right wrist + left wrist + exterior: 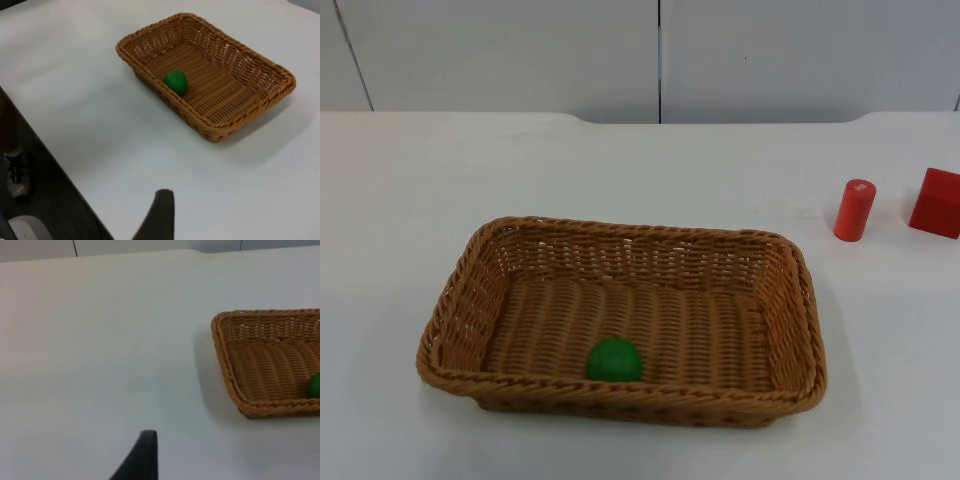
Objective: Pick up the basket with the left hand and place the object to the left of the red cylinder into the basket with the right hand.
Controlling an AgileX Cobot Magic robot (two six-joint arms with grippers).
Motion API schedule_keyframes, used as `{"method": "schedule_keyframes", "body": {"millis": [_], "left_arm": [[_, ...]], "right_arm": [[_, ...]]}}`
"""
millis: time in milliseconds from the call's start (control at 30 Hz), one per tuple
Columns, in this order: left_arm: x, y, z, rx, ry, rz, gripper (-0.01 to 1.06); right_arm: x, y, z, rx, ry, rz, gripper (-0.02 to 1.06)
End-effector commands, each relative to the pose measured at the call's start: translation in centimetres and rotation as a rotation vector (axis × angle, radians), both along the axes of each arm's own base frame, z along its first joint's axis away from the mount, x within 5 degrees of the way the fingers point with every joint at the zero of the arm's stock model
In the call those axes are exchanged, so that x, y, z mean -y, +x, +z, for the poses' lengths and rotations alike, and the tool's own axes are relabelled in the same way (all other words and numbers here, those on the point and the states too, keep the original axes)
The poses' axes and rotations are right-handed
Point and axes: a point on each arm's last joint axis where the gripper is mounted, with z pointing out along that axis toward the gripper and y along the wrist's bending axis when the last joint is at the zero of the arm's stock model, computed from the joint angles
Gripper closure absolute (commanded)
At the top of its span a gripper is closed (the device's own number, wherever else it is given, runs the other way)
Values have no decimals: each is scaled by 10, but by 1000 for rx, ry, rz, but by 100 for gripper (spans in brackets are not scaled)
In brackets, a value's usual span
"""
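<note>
The basket (620,325) rests on the worktop (620,170) with the green ball (614,360) inside; red cylinder (854,210) stands apart; both pincers are empty, but whether open or closed cannot be told; risk: a careless lift tips the ball out.

The brown woven wicker basket (500,270) stands open-topped on the white table top (620,170) with just a green ball (614,359) against its near wall, bare table all round it, and the red cylinder (854,210) and red block (936,202) well apart beyond its right end.
</note>
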Motion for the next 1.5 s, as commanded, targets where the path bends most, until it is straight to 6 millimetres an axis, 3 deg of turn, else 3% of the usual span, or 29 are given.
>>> {"method": "schedule_keyframes", "body": {"millis": [0,33,100,567,700,1000,1200,1467], "left_arm": [[-1,1,0,10,1,14,0],[-1,1,0,10,1,14,0],[-1,1,0,10,0,17,0],[-5,1,-1,3,-22,80,0],[-5,1,-1,3,-21,81,0],[-5,1,-1,3,-21,81,0],[-5,1,-1,3,-21,81,0],[-5,1,-1,3,-21,81,0]], "right_arm": [[-1,1,-1,12,4,3,11],[-1,1,-1,12,4,3,11],[-1,1,-1,12,4,3,-1],[-1,0,0,14,6,-12,-1],[-1,0,0,14,6,-80,-1],[-3,-3,0,15,2,-505,-1],[-4,-4,0,15,1,-686,-1],[-4,-5,0,16,1,-744,-1]]}}
